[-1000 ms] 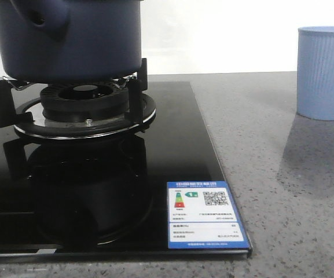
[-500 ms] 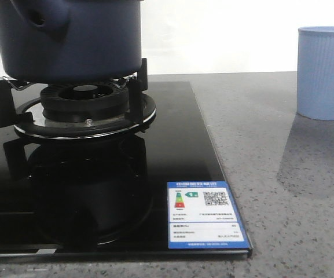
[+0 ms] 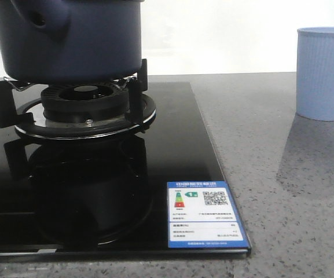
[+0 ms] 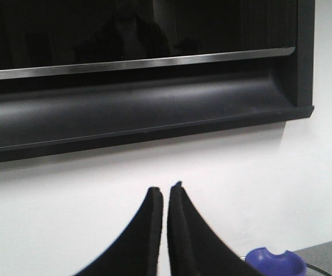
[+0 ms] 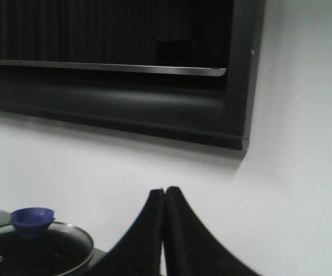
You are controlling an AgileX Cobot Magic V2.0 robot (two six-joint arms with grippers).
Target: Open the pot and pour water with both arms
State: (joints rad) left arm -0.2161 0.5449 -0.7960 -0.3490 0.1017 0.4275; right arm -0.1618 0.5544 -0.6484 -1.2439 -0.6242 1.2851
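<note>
The dark navy-blue pot stands on the gas burner at the back left of the black glass hob; its handle mount with a small hole faces front left. In the right wrist view I see its glass lid with a blue knob on top. The knob also shows in the left wrist view. My left gripper is shut and empty, held high, facing the white wall. My right gripper is shut and empty, also high above the pot. Neither gripper shows in the front view.
A pale blue ribbed cup stands on the grey speckled counter at the back right. The hob has a blue energy label at its front right corner. A dark range hood hangs on the wall ahead.
</note>
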